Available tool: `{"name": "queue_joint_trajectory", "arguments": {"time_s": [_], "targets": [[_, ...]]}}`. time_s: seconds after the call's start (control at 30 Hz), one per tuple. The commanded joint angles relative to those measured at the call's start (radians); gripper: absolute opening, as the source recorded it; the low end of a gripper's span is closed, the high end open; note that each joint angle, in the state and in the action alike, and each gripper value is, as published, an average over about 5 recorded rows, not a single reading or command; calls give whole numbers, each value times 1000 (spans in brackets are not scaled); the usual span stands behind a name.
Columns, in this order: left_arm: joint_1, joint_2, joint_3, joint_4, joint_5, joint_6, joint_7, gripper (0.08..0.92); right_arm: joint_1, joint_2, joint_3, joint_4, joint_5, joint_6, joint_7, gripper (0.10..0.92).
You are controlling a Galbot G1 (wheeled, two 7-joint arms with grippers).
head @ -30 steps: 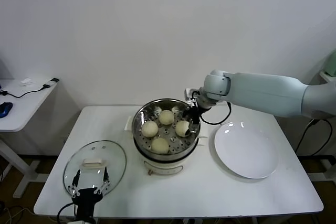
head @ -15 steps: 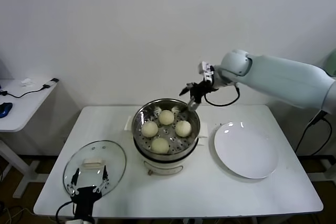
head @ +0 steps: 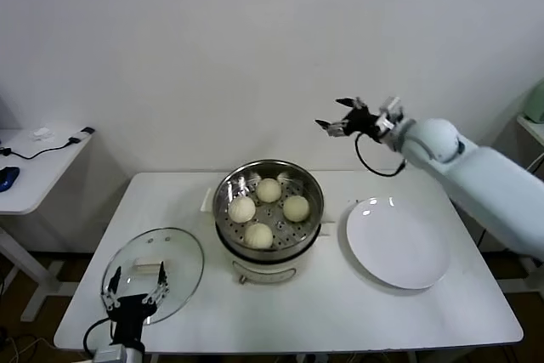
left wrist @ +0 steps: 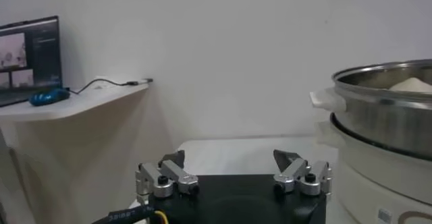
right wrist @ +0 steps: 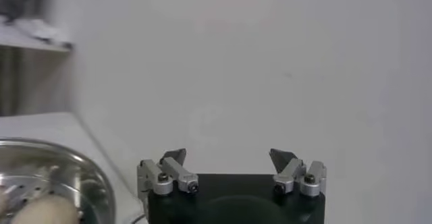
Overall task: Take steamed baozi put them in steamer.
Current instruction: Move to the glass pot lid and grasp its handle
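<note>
Steamer (head: 269, 214) at table (head: 340, 312) centre, steel pot on cream-white base, perforated tray exposed. Four baozi (head: 268, 207) on tray, set apart from one another: one toward the wall (head: 269, 190), one to the left (head: 241, 209), one to the right (head: 296, 207), one nearest the front (head: 259, 235). White plate (head: 398, 242) just right of steamer, bare. Glass lid (head: 154, 271) with white handle flat on table near front-left corner, apart from steamer. Side desk (head: 34, 167) at far left, with cable and a blue object.

Right gripper (head: 340, 115) raised high in front of the wall, above and to the right of steamer, well clear of pot and plate; jaws spread wide, nothing between them. In right wrist view, fingers (right wrist: 170, 168) parted with only wall between; steamer rim (right wrist: 74, 171) and one bun at edge of picture.

Left gripper (head: 133, 287) low at front-left table edge, over near rim of lid; jaws spread wide, holding nothing. In left wrist view, fingertips (left wrist: 291, 166) apart, steamer (left wrist: 385, 121) off to one side.
</note>
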Motion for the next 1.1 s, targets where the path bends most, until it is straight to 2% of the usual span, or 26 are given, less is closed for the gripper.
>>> {"name": "queue_joint_trajectory", "arguments": {"time_s": [0.03,0.2,0.37,0.53,0.6,0.67,0.8,0.87,0.97,1.1], "targets": [[-62,15,-5,43,-19,0,44,823,-1164,98,1148,246,-231,147,142,823],[-77,36,-2,64,39,9,49,823,-1341,248,1246,221,-264,300,94,823],[-85,73,-9,77,144,13,46,823,-1423,350,1225,197,-302,417,79,823],[-99,95,-40,140,279,-102,23,823,-1447,420,1158,179,-338,500,76,823],[-104,102,-56,186,438,-188,-29,823,-1445,444,1135,176,-351,510,78,823],[-112,109,-69,241,654,-256,-119,823,-1441,463,1117,176,-361,508,83,823],[-126,137,-63,368,1065,-270,-391,823,-1431,489,1093,172,-392,497,102,823],[-129,155,-57,430,1209,-262,-480,823,-1425,499,1086,169,-401,490,110,823],[-123,176,-51,494,1319,-237,-504,823,-1418,507,1079,169,-405,478,115,823],[-116,182,-51,526,1364,-204,-474,823,-1415,507,1077,170,-407,470,114,823]]}}
